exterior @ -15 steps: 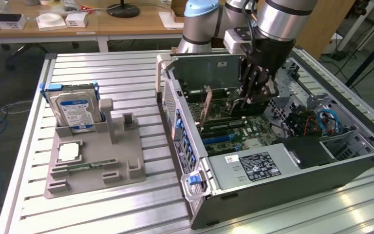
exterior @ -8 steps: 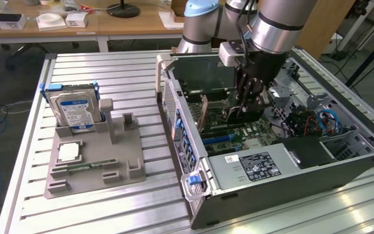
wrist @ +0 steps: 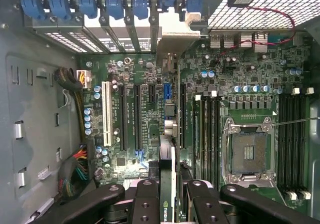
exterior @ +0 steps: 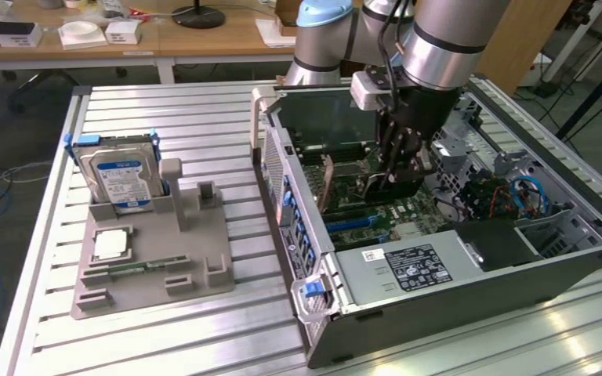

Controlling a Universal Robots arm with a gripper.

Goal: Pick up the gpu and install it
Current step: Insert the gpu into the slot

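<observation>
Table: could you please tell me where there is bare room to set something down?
Bare slats on the table lie between the grey tray and the case, and behind the hard drive. Crowded: inside the case, where the claw holds the gpu.

Ribbed bare-metal table [exterior: 40, 258], matt grey plastic fixture [exterior: 191, 258], matt black gripper [wrist: 170, 186].

Bright, even light glares off the slatted table [exterior: 175, 345], while the computer case [exterior: 469, 309] interior sits shadowed.
</observation>
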